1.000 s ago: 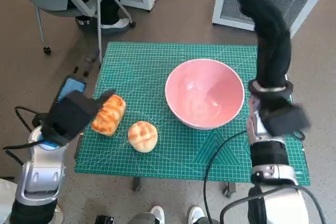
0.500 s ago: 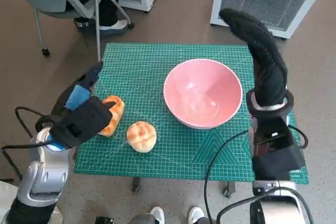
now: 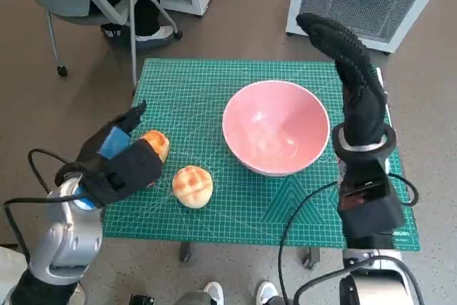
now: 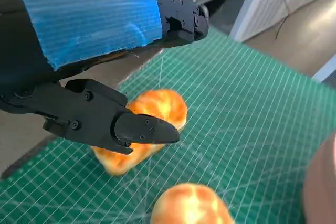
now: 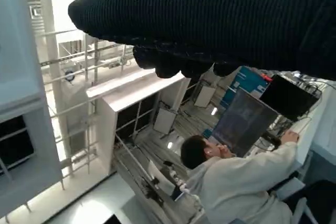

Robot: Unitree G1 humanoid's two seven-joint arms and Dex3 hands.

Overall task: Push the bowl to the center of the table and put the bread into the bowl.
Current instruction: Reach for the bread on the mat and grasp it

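We see the left robot hand (image 3: 118, 166) hovering over the long golden bread roll (image 3: 155, 144) with fingers spread, gripping nothing, while a round bun (image 3: 192, 185) lies just beside. The glossy pink bowl (image 3: 275, 127) sits mid-counter on the green cutting mat (image 3: 193, 91). Our gloved right robot hand (image 3: 341, 44) is raised beyond the bowl, fingers extended and empty.

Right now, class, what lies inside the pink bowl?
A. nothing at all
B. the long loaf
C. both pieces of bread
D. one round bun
A: the pink bowl shows only its bare inside, while the round bun and the long loaf both lie on the green mat beside it.
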